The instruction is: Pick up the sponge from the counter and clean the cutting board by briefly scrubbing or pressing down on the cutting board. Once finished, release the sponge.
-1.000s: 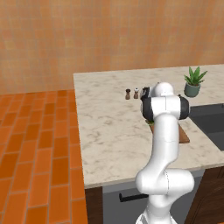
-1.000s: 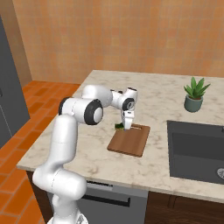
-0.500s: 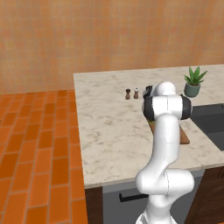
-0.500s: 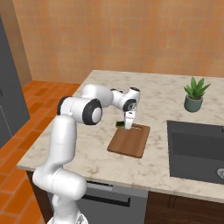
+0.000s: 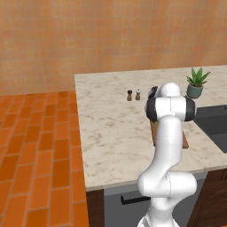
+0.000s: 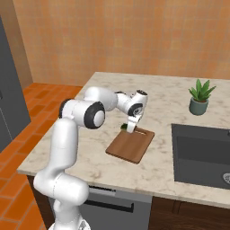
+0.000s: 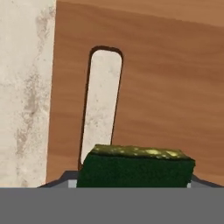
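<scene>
Sponge (image 7: 136,168) sits clamped in my end effector (image 6: 130,127), its dark green face at the bottom centre of the hand view, right over the handle end of the cutting board (image 6: 130,145). Past the sponge I see the board's slot handle (image 7: 101,105) running up the frame, pale stone showing through it. In the right base view the end effector hangs at the board's far corner, near the middle of the frame, and I can't tell whether the sponge touches the wood. My own arm blocks most of the board in the left base view; a strip shows right of centre. Two small shakers (image 5: 133,95) stand in the upper middle there, apart from the board. A potted plant (image 6: 199,97) is at the upper right, the dark sink (image 6: 201,155) at right. The surface (image 5: 111,133) is marbled beige stone, with an orange brick floor (image 5: 35,146) and a tan wall (image 6: 134,36).
</scene>
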